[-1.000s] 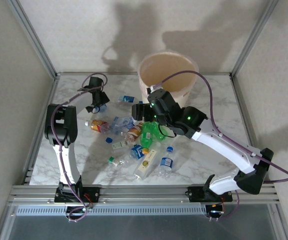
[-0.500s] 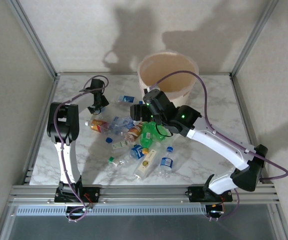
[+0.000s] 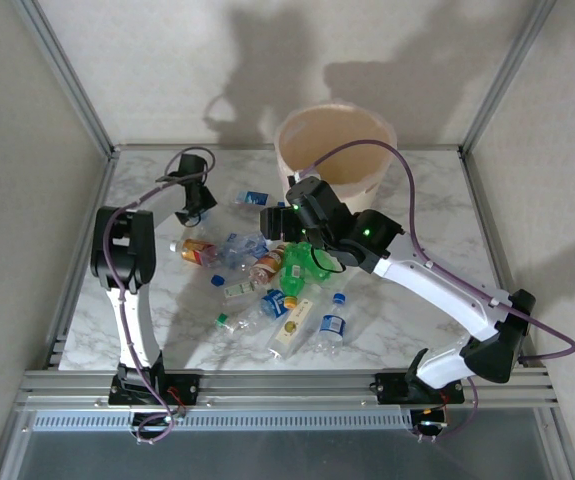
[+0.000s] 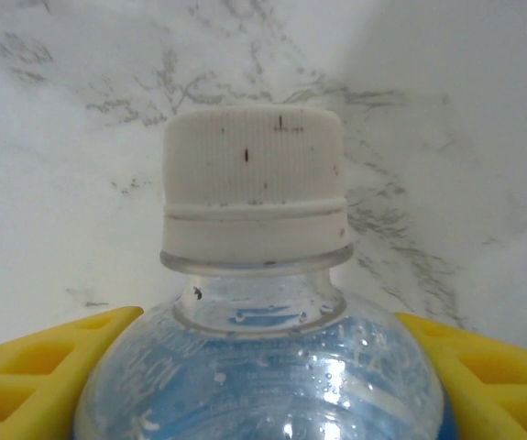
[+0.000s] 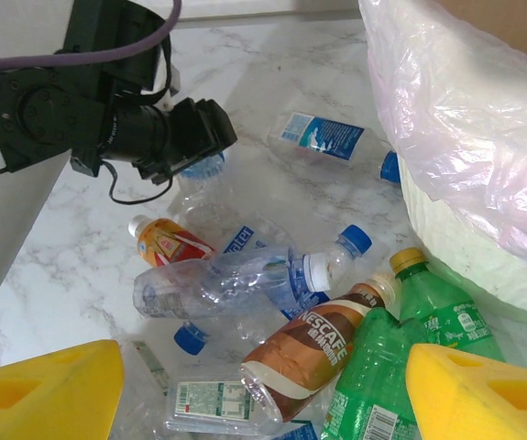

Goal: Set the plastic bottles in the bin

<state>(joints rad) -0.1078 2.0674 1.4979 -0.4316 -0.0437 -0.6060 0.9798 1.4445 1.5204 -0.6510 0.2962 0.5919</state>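
Marble-patterned worktop [image 3: 407, 300] carries a heap of bottles [image 3: 267, 280] near its middle. The cream bin [image 3: 335, 150] stands at the far edge, right of centre, with a thin pinkish liner [image 5: 465, 119] draped over its rim. The left pincer [image 3: 193, 208] is at the far left of the worktop, left of the heap. Its yellow fingers [image 4: 34, 371] press both sides of a clear bottle [image 4: 263, 367] just below the neck, so it is closed on that bottle. The bottle has a white ribbed cap [image 4: 254, 192], blue showing through its wall and droplets inside. Whether it rests on the marble or is lifted I cannot tell. The right pincer [image 3: 275, 222] hangs over the far side of the heap, just left of the bin and nearer, its fingers [image 5: 48, 394] spread wide with nothing between them. Under it a brown coffee bottle [image 5: 313, 353] lies touching a green bottle [image 5: 400, 367] with a yellow cap. A crushed bottle [image 5: 236, 280] lies just left of these, and an orange-labelled bottle [image 5: 167, 243] further left. One blue-labelled bottle [image 5: 323, 136] lies flat apart from the heap, just beside the bin's left wall. At the near side of the heap a small blue-capped bottle [image 3: 334, 325] and a pale bottle [image 3: 292, 328] lie close together.
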